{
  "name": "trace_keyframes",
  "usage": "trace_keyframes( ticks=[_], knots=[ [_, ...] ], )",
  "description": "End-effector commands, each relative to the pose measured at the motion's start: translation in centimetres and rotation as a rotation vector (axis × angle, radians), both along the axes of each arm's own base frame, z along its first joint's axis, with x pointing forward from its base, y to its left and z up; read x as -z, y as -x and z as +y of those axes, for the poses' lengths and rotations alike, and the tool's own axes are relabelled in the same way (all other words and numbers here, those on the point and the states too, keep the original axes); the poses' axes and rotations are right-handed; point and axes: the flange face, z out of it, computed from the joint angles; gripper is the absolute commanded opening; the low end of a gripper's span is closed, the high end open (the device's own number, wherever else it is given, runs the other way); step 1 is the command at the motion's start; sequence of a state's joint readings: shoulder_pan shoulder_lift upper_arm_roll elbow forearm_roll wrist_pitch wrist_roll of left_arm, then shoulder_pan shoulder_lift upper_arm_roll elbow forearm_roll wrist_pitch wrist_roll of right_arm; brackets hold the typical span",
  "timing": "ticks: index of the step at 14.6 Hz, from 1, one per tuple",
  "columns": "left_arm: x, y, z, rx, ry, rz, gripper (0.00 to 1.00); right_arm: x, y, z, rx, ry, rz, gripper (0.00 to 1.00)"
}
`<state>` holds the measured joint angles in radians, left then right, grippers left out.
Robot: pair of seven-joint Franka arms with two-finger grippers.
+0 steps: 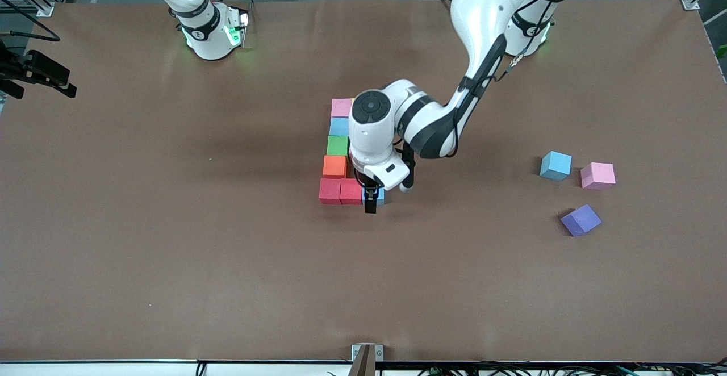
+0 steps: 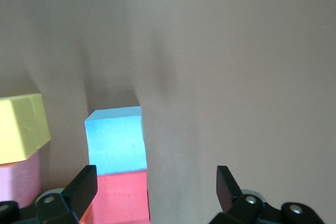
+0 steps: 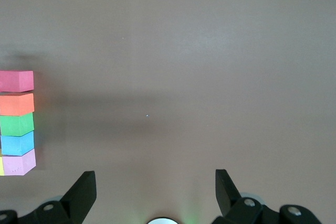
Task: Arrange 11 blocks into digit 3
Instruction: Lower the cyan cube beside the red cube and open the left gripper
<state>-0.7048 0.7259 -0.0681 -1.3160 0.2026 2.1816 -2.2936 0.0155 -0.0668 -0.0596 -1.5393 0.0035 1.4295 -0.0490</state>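
**Figure.** The digit 3 lies part-built at the desk centre. In the front view its spine runs from 12 to 6 o'clock: pink block, light blue block, green block, orange block, corner red block. From that corner the bottom bar runs toward 3 o'clock: second red block, then the end light blue block, each touching the next. The left wrist view adds a yellow block beside the pink one; the arm hides it from the front camera.

**Left gripper.** The left gripper hovers low over the end light blue block, fingers apart and clamping nothing.

**Loose stock.** Three blocks lie well apart from the figure at about 3 o'clock, toward the left arm's end: loose light blue block, loose pink block, purple block. As cubes they have no long axis. The left arm is judged nearer for the next pick.

**Right gripper.** The right gripper waits near its own base, fingers apart and empty.

**Containers.** None is present.
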Motion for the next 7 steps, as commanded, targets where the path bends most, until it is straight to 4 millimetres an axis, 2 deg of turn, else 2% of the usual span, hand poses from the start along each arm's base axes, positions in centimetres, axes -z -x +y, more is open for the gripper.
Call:
trace_keyframes(
  ticks=[1,2,4,7],
  knots=[
    [-7.3,-1.4,4.2,0.09,-0.029,-0.006,1.0,-0.1,0.8,0.5,-0.012,-0.004,-0.006,1.0],
    [-9.9,-1.6,5.5,0.141,-0.029,-0.003,1.0,0.0,0.8,0.5,-0.012,-0.004,-0.003,1.0],
    [-13.5,-2.6,9.2,0.274,-0.071,0.016,1.0,0.0,0.8,0.5,-0.012,-0.004,-0.005,1.0],
    [-17.8,-3.7,15.3,0.516,-0.155,0.071,1.0,0.0,0.8,0.4,-0.013,-0.012,-0.005,1.0]
  ],
)
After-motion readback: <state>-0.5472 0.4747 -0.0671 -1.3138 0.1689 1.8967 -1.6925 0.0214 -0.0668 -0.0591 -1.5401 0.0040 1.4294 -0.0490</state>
